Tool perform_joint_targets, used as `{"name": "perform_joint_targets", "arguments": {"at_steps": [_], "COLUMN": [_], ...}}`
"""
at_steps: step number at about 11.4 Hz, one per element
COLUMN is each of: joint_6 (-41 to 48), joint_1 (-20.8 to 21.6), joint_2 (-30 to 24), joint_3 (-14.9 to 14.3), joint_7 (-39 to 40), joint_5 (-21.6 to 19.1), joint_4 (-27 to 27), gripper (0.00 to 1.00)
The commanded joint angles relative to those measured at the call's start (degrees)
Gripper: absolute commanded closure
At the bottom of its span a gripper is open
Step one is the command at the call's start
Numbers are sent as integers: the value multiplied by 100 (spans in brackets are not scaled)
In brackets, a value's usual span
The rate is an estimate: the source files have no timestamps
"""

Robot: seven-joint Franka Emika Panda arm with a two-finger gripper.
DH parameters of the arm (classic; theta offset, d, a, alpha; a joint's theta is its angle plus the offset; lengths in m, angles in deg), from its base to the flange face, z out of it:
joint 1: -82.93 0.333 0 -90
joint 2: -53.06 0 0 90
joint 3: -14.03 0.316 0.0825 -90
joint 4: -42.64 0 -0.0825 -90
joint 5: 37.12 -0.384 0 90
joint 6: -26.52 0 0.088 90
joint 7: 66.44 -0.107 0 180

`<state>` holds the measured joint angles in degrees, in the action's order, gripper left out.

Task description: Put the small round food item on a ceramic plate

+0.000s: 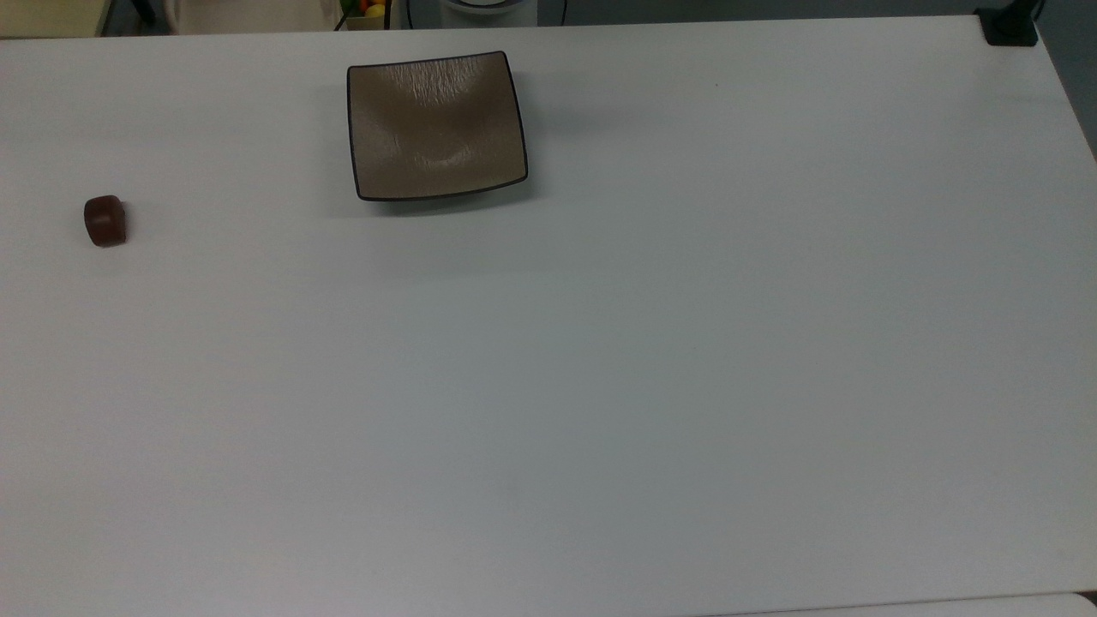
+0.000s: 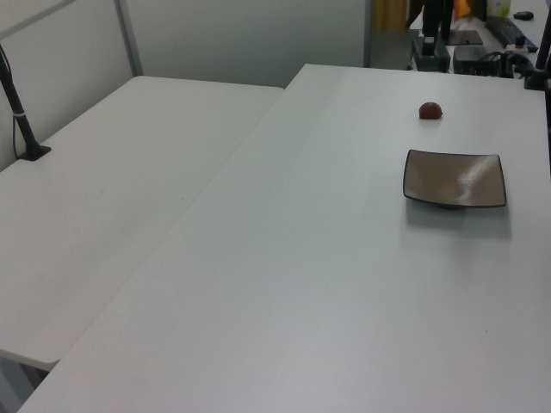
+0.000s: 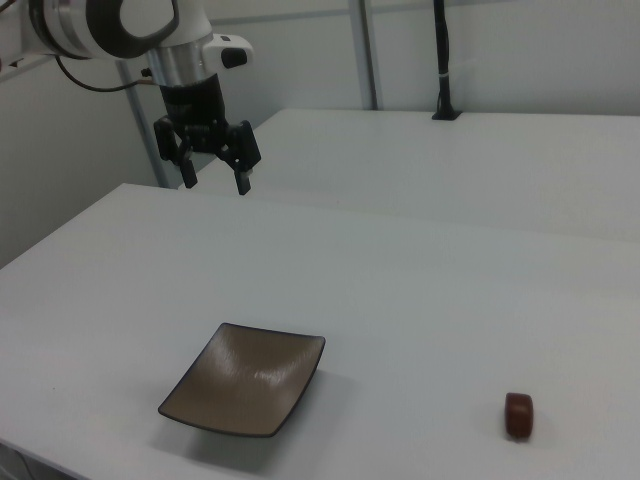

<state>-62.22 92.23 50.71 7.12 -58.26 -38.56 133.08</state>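
1. The big white table (image 1: pixel 600 360) takes up most of the top view. Its top is flat and plain. In the left view a second white table (image 2: pixel 103 215) stands right beside it, on the left view's left.

2. The robot arm (image 3: pixel 100 25) is white with dark joints. In the right view it reaches in from the upper left corner, high above the table.

3. The gripper (image 3: pixel 213 183) hangs at the end of the arm and points down. Its two black fingers (image 3: pixel 242 182) are spread apart with nothing between them. It is up in the air, well apart from the plate and the food.

4. The ceramic plate (image 1: pixel 386 163) is square and tan-brown, with a thin dark rim and corners that turn up. It sits flat on the table near the far edge in the top view. Its dipped middle has nothing in it.

5. A thin black pole (image 3: pixel 441 60) stands on the other table in the right view.

6. The small round food item (image 1: pixel 104 221) is a shiny, dark red-brown lump. It lies on the bare table, not on the plate. In the top view it is well to the left of the plate. In the right view it is on the right, near the front edge.
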Motion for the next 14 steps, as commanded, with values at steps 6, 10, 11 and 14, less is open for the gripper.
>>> {"name": "perform_joint_targets", "arguments": {"at_steps": [6,10,11,14], "joint_6": [-91,-91,-74,-91], "joint_1": [115,115,107,54], "joint_2": [-91,-91,-91,-82], "joint_3": [-118,-127,-127,-205], "joint_7": [78,200,645,1807], "joint_5": [-32,-32,-32,-32], "joint_4": [158,158,167,158], "gripper": [0,0,0,0]}}
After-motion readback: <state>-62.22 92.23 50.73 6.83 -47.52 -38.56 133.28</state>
